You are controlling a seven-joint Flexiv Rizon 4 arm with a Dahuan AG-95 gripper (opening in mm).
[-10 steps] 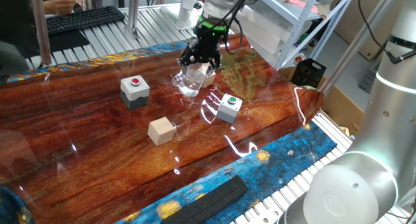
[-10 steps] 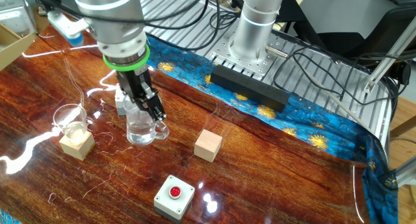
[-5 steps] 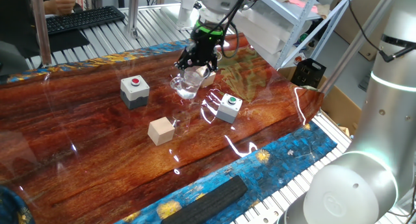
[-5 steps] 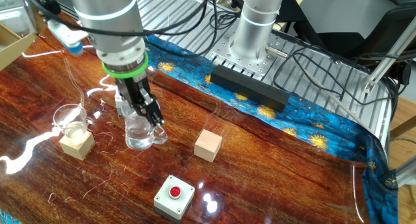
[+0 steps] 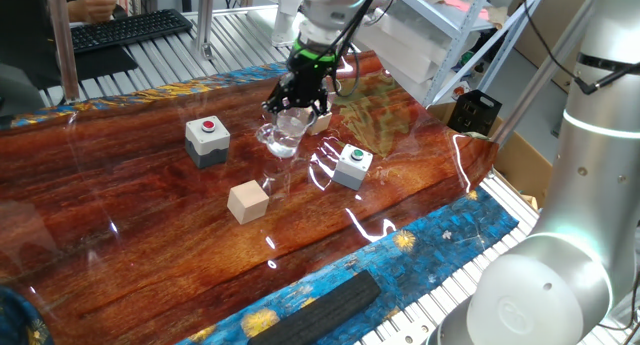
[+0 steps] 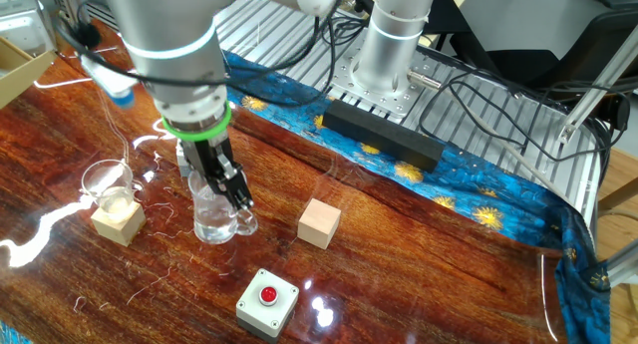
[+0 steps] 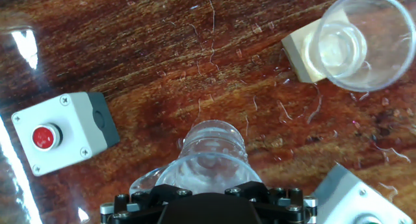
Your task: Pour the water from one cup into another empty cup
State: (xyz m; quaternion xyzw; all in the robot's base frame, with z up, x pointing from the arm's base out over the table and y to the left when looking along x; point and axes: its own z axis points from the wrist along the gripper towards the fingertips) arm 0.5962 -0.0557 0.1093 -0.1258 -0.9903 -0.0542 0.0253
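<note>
Gleaming under room lights, a polished red-brown wooden table (image 6: 419, 274) is edged with blue star-patterned cloth (image 6: 478, 199), ribbed aluminium decking (image 6: 279, 25) beyond. My gripper (image 6: 221, 196) points straight down with both fingers clamped on the mug (image 6: 217, 222), clear ribbed glass, handle jutting sideways; whether its base touches the wood I cannot tell. Near my fingers on one side, the small clear cup (image 6: 108, 179) sits on a pale wooden cube (image 6: 118, 222). Another cube (image 6: 319, 222) lies near on the opposite side. A grey box with red button (image 6: 267, 302) sits nearby; a black bar (image 6: 384, 130) rests on the cloth.
</note>
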